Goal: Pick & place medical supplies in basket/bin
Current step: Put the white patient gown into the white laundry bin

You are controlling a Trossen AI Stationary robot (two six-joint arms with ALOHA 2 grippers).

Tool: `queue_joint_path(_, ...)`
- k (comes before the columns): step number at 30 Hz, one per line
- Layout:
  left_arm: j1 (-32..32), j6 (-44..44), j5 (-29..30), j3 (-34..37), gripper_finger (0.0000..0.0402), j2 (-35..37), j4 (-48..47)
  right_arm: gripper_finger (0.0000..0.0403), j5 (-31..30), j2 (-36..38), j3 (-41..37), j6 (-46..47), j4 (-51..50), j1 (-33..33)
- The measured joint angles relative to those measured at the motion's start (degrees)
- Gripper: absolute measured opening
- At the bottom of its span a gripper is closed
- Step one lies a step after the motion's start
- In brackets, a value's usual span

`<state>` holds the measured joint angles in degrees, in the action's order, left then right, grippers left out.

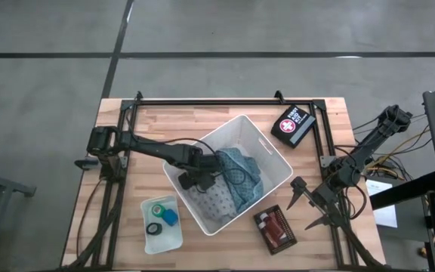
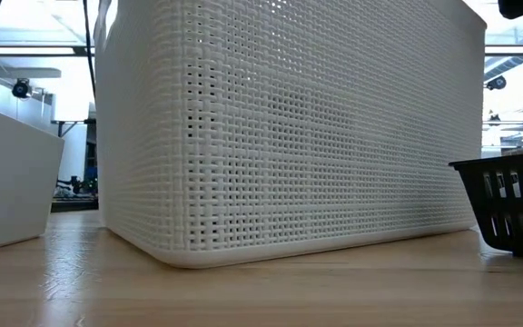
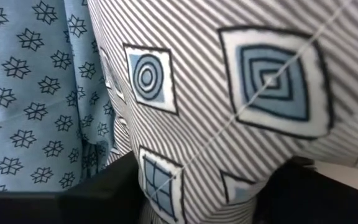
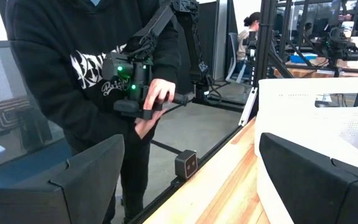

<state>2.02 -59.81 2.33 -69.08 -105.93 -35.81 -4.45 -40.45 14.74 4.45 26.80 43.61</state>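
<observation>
The white bin [image 1: 266,151] sat mid-table, and the left gripper [image 1: 196,181] was down inside it, fingers opening around striped cloth [image 3: 241,93]. The right gripper [image 1: 308,208] hung beside the bin, fingers apart.

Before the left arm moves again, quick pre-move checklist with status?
1. Left gripper inside the white bin: ok, it is low over the folded cloths.
2. Cloth in the bin: ok, the striped cloth and the blue star-print cloth fill the left wrist view.
3. Left gripper clear of the cloth: cannot tell, the striped cloth lies between its fingers.
4. Right gripper out of the way: ok, open, parked off the bin's corner.
5. Items still on the table: not ok, the first aid kit, brown case and small tray remain outside.
6. Person beside the table: not ok, standing close.
</observation>
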Motion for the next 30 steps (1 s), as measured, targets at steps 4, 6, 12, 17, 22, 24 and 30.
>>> queue_joint_path(4, 0.02, 0.03, -0.02, 0.0, 0.0273, 0.0, 0.02, 0.0368, 0.0, 0.0, 0.0, 0.0, 0.0, -0.01)
queue_joint_path(6, 0.02, 0.11, -0.04, 0.0, 0.0284, 0.0, 0.04, 0.0368, 0.0, 0.0, 0.0, 0.0, 0.0, 0.0)
queue_joint_path(12, 0.02, -0.63, -0.24, 0.0, 0.0308, 0.0, -0.6, 0.0368, 0.0, 0.0, 0.0, 0.0, -0.01, -0.01)
queue_joint_path(17, -0.06, -1.12, 0.51, 0.0, 0.0312, 0.0, -1.42, 0.0368, 0.0, 0.0, 0.0, 0.0, 0.01, 0.0)
queue_joint_path(22, -0.09, -1.29, 1.14, 0.0, 0.0311, 0.0, 0.22, 0.0368, 0.0, 0.01, 0.0, 0.0, 0.0, 0.0)
queue_joint_path(24, -0.09, -1.27, 1.27, 0.0, 0.0311, 0.0, 0.51, 0.0368, 0.0, 0.0, 0.0, 0.0, 0.01, 0.0)
queue_joint_path(30, -0.11, -1.22, 1.28, 0.0, 0.0311, 0.0, 0.73, 0.0368, 0.0, 0.0, 0.0, 0.0, -0.01, 0.01)
